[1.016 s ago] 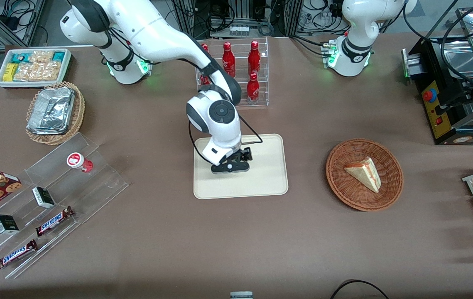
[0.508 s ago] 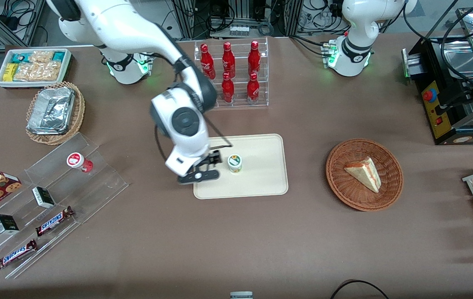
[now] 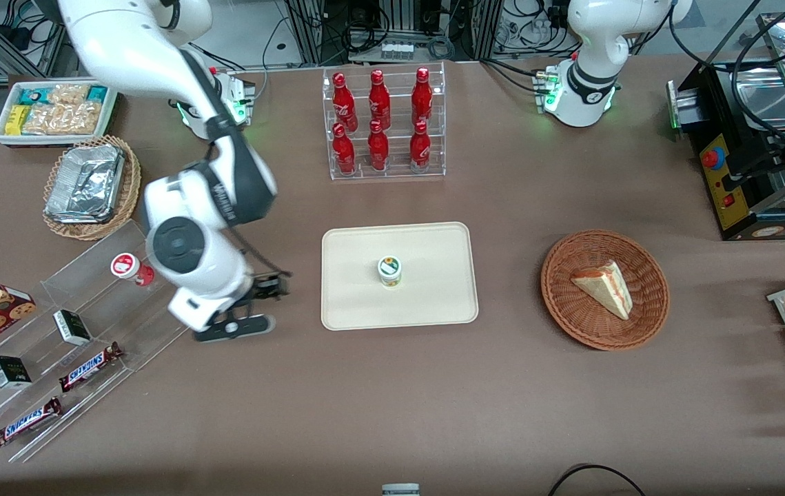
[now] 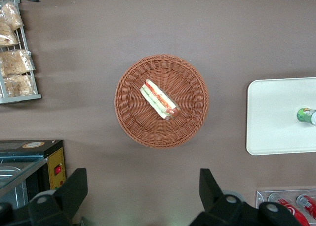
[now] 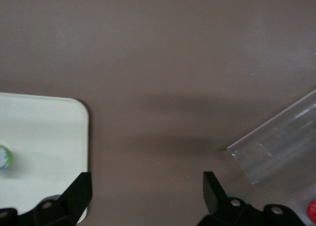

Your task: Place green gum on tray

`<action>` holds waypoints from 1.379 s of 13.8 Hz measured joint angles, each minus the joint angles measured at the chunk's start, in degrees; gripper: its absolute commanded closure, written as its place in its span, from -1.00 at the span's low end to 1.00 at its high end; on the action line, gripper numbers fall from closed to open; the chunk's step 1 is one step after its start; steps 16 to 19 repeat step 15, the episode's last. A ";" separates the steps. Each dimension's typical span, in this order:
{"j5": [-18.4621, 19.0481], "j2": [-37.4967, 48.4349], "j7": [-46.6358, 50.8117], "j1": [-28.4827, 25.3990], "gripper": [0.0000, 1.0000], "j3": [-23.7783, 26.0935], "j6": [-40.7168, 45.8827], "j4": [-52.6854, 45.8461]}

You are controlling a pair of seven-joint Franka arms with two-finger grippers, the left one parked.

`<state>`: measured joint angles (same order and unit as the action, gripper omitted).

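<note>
The green gum point(image 3: 389, 270), a small white bottle with a green-and-yellow lid, stands upright near the middle of the cream tray point(image 3: 433, 303). It also shows in the left wrist view point(image 4: 306, 115) and at the edge of the right wrist view point(image 5: 4, 158), on the tray point(image 5: 44, 137). My gripper point(image 3: 230, 326) is open and empty above the bare table, between the tray and the clear acrylic step rack point(image 3: 158, 303). In the right wrist view the gripper point(image 5: 147, 196) has its fingers wide apart over brown table.
The red-labelled gum bottle point(image 3: 131, 269) stands on the acrylic rack with Snickers bars point(image 3: 89, 366) and small boxes. A rack of red bottles point(image 3: 382, 127) stands farther from the camera than the tray. A wicker basket point(image 3: 571, 317) with a sandwich lies toward the parked arm's end.
My gripper has left the green gum standing on the tray and swung away toward the acrylic rack, at the working arm's end. The gum has stayed put.
</note>
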<state>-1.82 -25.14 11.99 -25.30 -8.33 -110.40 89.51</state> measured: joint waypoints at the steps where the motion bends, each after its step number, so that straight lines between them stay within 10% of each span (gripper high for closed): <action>1: 0.00 0.88 -0.04 2.25 -1.00 0.07 0.00 0.78; 8: 0.00 11.58 -6.76 27.57 -1.00 15.42 2.90 7.14; 19: 0.01 19.92 -7.50 23.33 -1.00 8.54 14.05 7.47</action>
